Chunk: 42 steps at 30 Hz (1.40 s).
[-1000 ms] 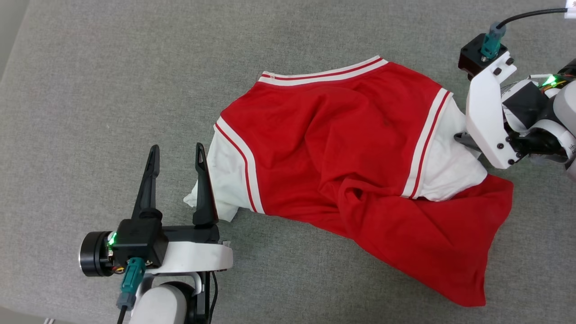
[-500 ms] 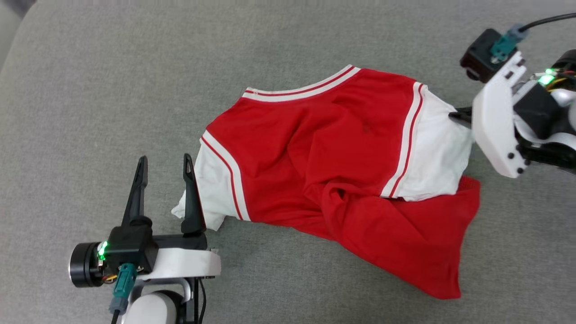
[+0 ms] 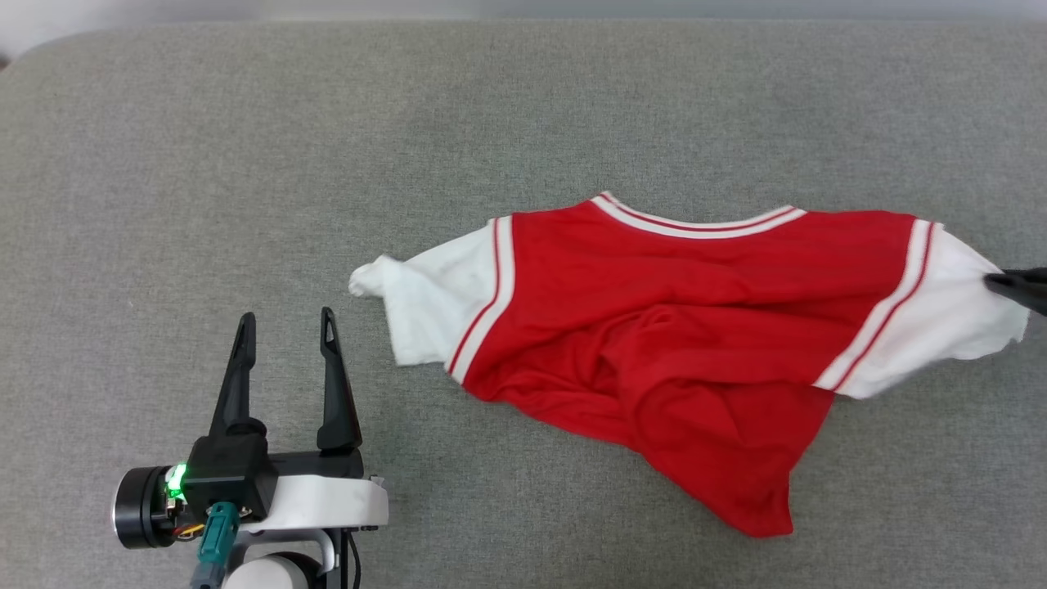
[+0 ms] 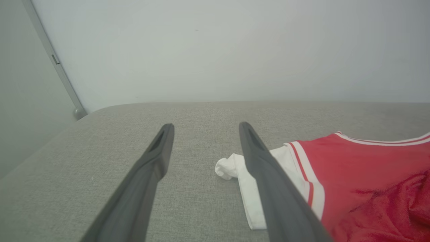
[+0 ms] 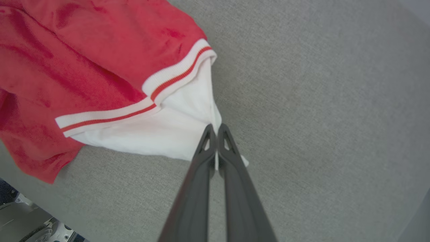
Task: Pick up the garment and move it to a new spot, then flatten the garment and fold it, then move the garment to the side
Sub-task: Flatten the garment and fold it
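Observation:
The garment (image 3: 679,327), a red jersey shirt with white sleeves and striped trim, lies spread but wrinkled on the grey cushioned surface, collar toward the far side. My right gripper (image 5: 215,129) is shut on the edge of its white right sleeve (image 5: 174,131); in the head view its dark tip (image 3: 1018,286) pinches that sleeve at the right edge. My left gripper (image 3: 285,327) stands open at the lower left, a short way from the crumpled white left sleeve (image 3: 417,303). In the left wrist view the garment (image 4: 362,174) lies just right of my open fingers (image 4: 158,158).
The grey fabric surface (image 3: 245,164) stretches wide to the left and far side. A pale wall (image 4: 215,50) rises behind its far edge. The near edge of the surface (image 5: 50,201) drops off close to the red hem.
My right gripper shut on the white sleeve and pulled it out to the right, stretching the shirt wider. The head camera shifted. My left gripper stayed open, now apart from the left sleeve.

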Tool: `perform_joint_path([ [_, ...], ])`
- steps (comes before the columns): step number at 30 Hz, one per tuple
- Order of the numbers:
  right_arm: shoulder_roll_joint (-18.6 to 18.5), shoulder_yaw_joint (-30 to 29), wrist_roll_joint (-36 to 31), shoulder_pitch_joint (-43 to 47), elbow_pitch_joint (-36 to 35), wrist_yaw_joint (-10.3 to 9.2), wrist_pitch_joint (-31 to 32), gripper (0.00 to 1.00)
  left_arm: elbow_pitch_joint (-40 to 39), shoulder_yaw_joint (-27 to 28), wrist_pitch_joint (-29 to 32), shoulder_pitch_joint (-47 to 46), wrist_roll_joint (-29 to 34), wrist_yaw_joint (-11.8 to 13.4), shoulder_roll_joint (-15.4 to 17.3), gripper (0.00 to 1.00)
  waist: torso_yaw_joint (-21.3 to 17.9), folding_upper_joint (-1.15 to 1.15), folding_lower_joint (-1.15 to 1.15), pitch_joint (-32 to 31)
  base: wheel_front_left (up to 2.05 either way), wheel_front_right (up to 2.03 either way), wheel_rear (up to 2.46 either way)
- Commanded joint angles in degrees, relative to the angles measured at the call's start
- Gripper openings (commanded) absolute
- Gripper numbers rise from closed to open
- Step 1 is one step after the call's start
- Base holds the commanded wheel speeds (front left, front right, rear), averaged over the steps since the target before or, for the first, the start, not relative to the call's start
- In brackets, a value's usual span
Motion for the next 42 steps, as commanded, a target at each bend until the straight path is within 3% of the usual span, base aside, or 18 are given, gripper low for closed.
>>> perform_joint_path([
  [1, -0.3, -0.5, 0.4, 1.0, 1.1, -0.04, -0.3, 0.00, -0.1, 0.0, -0.1, 0.1, 0.3, -0.4, 0.0, 1.00, 0.0, 0.00, 0.00, 0.2, 0.00, 0.00, 0.00],
  [5, 1.7, -2.0, 1.2, 4.4, 8.6, -0.03, -0.1, 0.00, 0.4, -0.5, -0.1, -0.9, 0.7, -0.9, -0.1, 1.00, 0.2, 0.00, 0.00, 1.4, 0.00, 0.00, 0.00],
  [15, 11.4, -2.9, -2.8, 9.1, 23.7, -0.07, -2.2, 0.00, 2.6, -0.5, -0.1, -1.8, 0.7, -1.3, -0.3, 1.00, 1.0, 0.00, 0.00, 1.9, 0.00, 0.00, 0.00],
  [16, 12.0, -3.3, -3.3, 8.8, 24.2, -0.07, -3.3, 0.33, 2.8, -0.4, -0.1, -1.7, 0.7, -1.4, -0.3, 1.00, 0.8, 0.00, 0.00, 1.4, 0.00, 0.00, 0.00],
  [17, 12.4, -3.6, -3.9, 8.5, 24.3, -0.07, -4.3, 0.74, 3.1, -0.2, -0.1, -1.7, 0.8, -1.5, -0.3, 1.00, 0.6, 0.00, 0.00, 0.9, 0.00, 0.00, 0.00],
  [18, 12.7, -4.0, -4.5, 8.1, 24.2, -0.06, -5.6, 1.00, 3.3, -0.1, -0.1, -1.6, 0.9, -1.7, -0.1, 1.00, 0.4, 0.00, 0.00, 0.4, 0.00, 0.00, 0.00],
  [24, 12.5, -7.6, -9.6, 5.9, 20.9, -0.05, -19.3, 1.00, 4.9, 0.9, -0.1, -2.9, 1.8, -3.3, 1.6, 1.00, -1.0, 0.00, 0.00, -3.0, 0.00, 0.00, 0.00],
  [30, 15.1, -13.1, -16.8, 7.7, 18.1, -0.05, -33.3, 1.00, 7.1, 2.3, -0.1, -7.2, 2.1, -5.5, 5.2, 1.00, -2.5, 0.00, 0.00, -4.8, 0.00, 0.00, 0.00],
  [35, 19.8, -21.2, -24.7, 11.4, 18.2, -0.04, -43.6, 1.00, 10.7, 2.4, -0.1, -12.9, 2.0, -8.5, 8.6, 1.00, -3.3, 0.00, 0.00, -5.1, 0.00, 0.00, 0.00],
  [42, 28.0, -36.7, -37.0, 19.9, 14.9, -0.04, -48.4, 1.00, 15.7, 0.3, 7.6, -23.0, 1.5, -13.7, 13.3, 1.00, -4.7, 0.00, 0.00, -5.1, 0.00, 0.00, 0.00],
])
